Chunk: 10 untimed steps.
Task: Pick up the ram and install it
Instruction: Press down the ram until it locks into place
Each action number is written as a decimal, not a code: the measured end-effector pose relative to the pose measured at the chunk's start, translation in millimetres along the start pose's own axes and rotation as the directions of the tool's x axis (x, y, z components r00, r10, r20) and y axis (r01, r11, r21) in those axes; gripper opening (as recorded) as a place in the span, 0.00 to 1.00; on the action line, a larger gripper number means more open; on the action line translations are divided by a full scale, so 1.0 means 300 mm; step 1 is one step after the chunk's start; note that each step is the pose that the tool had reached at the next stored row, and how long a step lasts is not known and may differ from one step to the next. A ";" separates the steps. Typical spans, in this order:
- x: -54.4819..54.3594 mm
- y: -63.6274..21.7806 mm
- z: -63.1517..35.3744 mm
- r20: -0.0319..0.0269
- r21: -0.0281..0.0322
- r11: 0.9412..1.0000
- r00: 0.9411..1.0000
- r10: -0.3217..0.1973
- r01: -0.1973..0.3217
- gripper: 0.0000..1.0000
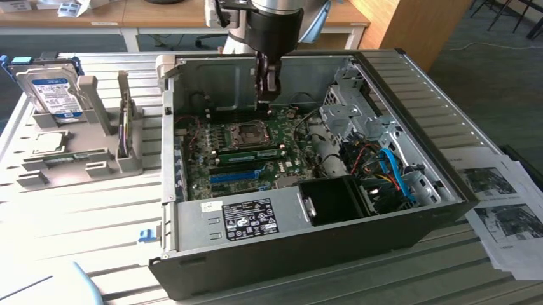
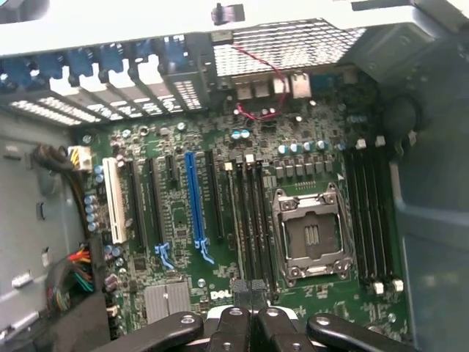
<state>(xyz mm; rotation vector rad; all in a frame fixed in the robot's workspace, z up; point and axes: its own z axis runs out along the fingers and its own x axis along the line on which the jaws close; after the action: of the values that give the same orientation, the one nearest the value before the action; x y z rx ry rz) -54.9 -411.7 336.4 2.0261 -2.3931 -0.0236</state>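
gripper (image 1: 269,89) closed, empty, above motherboard (image 2: 242,220) | exterior: ram (image 1: 246,153) seated | wrist: blue slot (image 2: 195,202)

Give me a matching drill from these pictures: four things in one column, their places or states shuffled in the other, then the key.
1. hard drive
2. printed papers
3. hand
4. CPU socket

A. set in the motherboard
B. upright in a grey stand, at the exterior view's left of the case
C. shut, inside the case above the board
D. flat on the table, at the exterior view's right of the case

Pairs: 1-B, 2-D, 3-C, 4-A
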 end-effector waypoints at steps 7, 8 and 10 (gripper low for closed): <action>0.000 0.000 0.001 0.002 0.001 0.994 0.994 0.112 -0.112 0.09; 0.000 0.000 0.001 0.002 0.001 0.992 0.992 0.128 -0.128 0.09; 0.000 0.000 0.001 0.003 0.001 0.987 0.987 0.159 -0.159 0.09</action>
<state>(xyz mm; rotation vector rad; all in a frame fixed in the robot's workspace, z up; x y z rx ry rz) -54.9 -411.7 336.1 1.8294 -2.5481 -0.0243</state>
